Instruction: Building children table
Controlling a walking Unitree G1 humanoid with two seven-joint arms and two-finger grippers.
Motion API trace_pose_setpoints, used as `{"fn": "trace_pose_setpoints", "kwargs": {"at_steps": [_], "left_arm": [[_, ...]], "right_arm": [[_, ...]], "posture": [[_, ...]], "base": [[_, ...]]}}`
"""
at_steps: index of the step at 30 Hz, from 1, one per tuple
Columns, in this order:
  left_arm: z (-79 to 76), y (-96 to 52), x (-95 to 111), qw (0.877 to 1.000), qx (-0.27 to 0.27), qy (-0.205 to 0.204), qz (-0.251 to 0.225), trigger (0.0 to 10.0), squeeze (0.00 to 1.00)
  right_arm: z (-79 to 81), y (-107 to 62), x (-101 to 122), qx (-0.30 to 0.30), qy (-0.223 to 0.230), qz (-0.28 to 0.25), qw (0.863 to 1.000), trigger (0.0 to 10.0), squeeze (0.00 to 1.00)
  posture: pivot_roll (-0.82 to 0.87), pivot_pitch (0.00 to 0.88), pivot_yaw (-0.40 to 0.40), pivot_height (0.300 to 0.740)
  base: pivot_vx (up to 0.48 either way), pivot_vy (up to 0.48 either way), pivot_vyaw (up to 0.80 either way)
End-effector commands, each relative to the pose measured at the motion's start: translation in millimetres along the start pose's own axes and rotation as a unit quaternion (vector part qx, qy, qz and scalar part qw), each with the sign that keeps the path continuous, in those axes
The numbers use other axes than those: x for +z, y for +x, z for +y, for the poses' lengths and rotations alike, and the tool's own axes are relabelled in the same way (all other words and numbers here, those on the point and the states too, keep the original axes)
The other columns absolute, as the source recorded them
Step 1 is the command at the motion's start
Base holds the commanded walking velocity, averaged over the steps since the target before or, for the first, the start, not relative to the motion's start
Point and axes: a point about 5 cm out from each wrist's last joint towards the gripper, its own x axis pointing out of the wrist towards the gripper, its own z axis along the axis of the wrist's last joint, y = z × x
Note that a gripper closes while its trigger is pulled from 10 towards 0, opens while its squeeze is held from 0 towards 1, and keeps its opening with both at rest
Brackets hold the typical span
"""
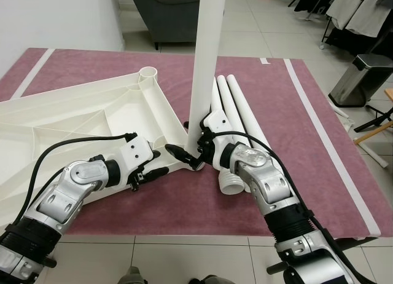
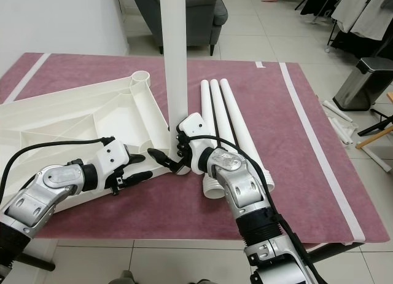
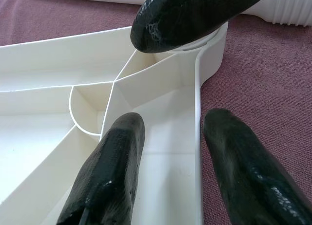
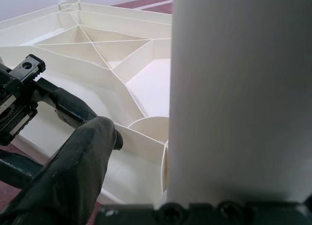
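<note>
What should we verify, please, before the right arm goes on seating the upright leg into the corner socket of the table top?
1. Upright leg held by the right gripper near its base: ok.
2. Leg standing vertical over the near corner of the table top: ok by both eye views.
3. Leg fully seated in the socket: cannot tell, the joint is hidden by the jaws.
4. Left gripper steadying the table top, its jaws open astride the rim wall: ok.
5. Three spare legs lying on the rug, clear of the corner: ok.
6. Far corner socket still without a leg: ok.
</note>
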Motion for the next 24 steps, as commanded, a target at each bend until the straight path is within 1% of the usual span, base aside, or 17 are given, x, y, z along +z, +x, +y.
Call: {"fn": "trace_pose_setpoints", "kwargs": {"at_steps": [1,24], "left_arm": [[-7.3,0.4,2.4,0.997,-0.073,0.006,-0.003,10.0,0.00],[-7.3,0.4,2.4,0.997,-0.073,0.006,-0.003,10.0,0.00]], "right_arm": [[8.3,6.1,7.5,0.024,-0.004,-0.015,1.000,10.0,0.00],[8.3,6.1,7.5,0.024,-0.004,-0.015,1.000,10.0,0.00]], "posture": [[0.10,0.203,-0.004,0.740],[0.10,0.203,-0.004,0.740]], "base": [[0.000,0.000,0.00],[0.000,0.000,0.00]]}}
